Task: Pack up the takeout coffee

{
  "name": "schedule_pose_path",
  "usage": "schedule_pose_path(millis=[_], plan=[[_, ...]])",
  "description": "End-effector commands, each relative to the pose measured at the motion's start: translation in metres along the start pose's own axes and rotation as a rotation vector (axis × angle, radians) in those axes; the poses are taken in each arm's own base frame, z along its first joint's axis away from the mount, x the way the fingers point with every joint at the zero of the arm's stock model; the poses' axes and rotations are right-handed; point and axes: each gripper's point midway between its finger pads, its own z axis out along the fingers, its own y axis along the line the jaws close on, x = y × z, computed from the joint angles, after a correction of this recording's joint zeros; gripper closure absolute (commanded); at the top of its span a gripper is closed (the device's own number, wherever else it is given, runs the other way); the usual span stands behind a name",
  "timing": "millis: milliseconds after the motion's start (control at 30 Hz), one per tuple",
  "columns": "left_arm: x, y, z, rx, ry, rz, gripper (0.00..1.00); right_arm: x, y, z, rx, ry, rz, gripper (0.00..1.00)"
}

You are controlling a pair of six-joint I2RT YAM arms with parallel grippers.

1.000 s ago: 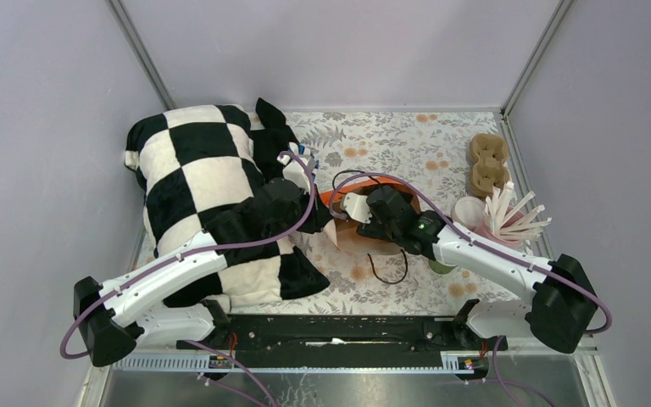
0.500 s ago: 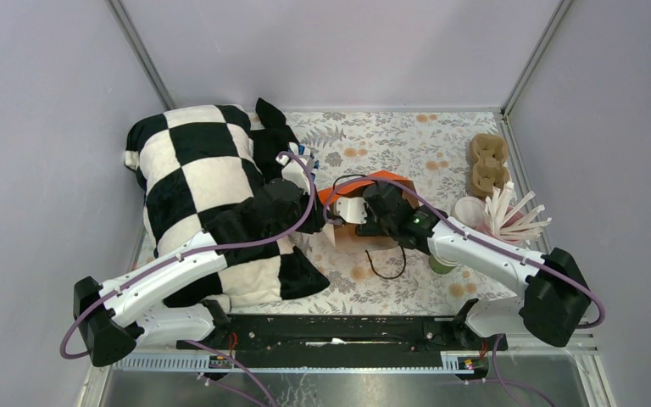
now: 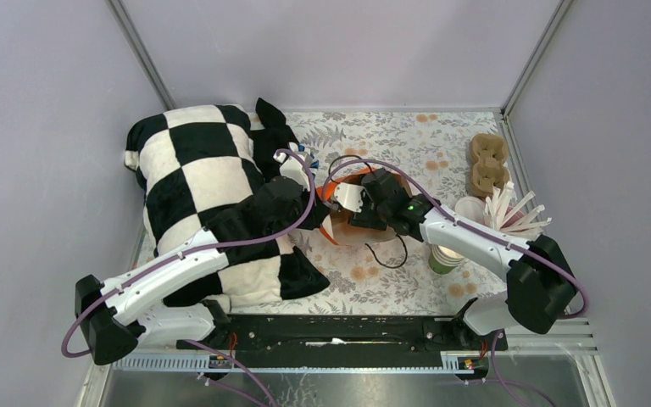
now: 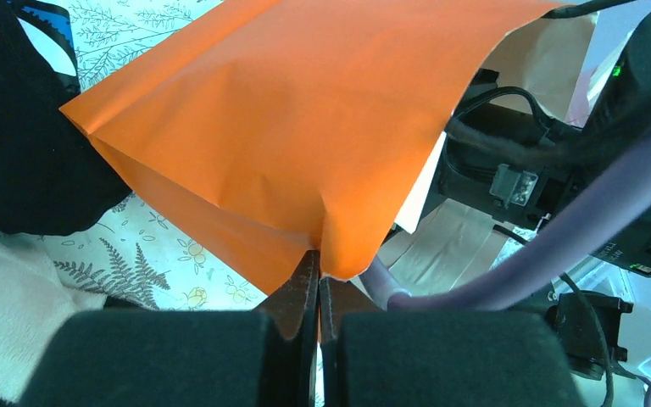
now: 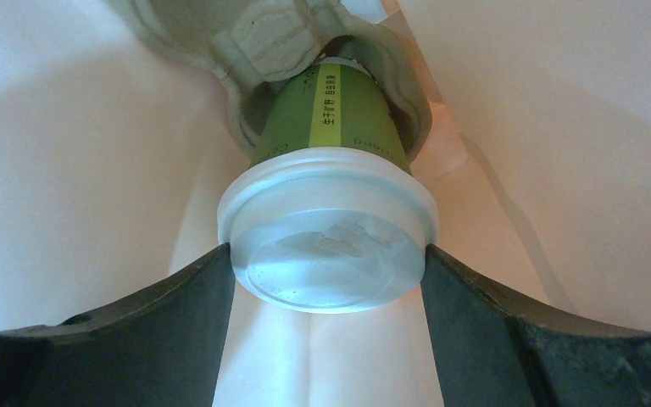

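At bottom centre the left gripper [image 4: 318, 275] pinches the bag [image 4: 288, 127] edge to hold its mouth open. Inside, the right gripper [image 5: 325, 259] clasps the coffee [image 5: 331, 119] by its lid [image 5: 326, 208], base nested in the carrier [image 5: 280, 42], upper frame.

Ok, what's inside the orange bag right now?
The right gripper holds the takeout coffee cup, its base in a pulp carrier. The orange bag's floor under the carrier is covered.
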Motion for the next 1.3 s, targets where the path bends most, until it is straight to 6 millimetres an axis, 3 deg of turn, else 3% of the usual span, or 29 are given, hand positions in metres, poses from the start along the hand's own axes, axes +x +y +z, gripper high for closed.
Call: schedule_pose_path(millis=[0,267,500,700,833,967,1033,1267], plan=[[0.004,-0.003,-0.003,-0.003,0.034,-0.009,1.00,-0.016,-0.002,0.006,-0.018,-0.071,0.173,0.56],[0.005,-0.003,-0.001,-0.010,0.040,-0.014,1.00,0.001,-0.016,0.004,0.070,-0.008,-0.074,0.50],[0.000,0.001,0.000,-0.052,0.029,-0.020,1.00,-0.007,-0.012,-0.002,0.028,-0.047,-0.089,0.40],[-0.005,0.011,0.001,-0.118,0.013,-0.030,1.00,-0.012,-0.009,-0.005,-0.020,-0.059,-0.149,0.39],[-0.007,0.010,0.003,-0.130,0.022,-0.032,1.00,-0.011,-0.011,-0.005,-0.004,-0.050,-0.105,0.28],[-0.011,0.017,0.002,-0.189,0.011,-0.042,1.00,-0.015,-0.010,-0.020,-0.028,-0.064,-0.024,0.18],[-0.014,0.020,0.001,-0.214,0.005,-0.045,1.00,-0.019,-0.014,-0.032,-0.012,-0.082,0.016,0.02],[-0.023,0.025,0.001,-0.283,-0.009,-0.076,1.00,-0.028,-0.002,-0.071,-0.066,-0.111,0.056,0.00]])
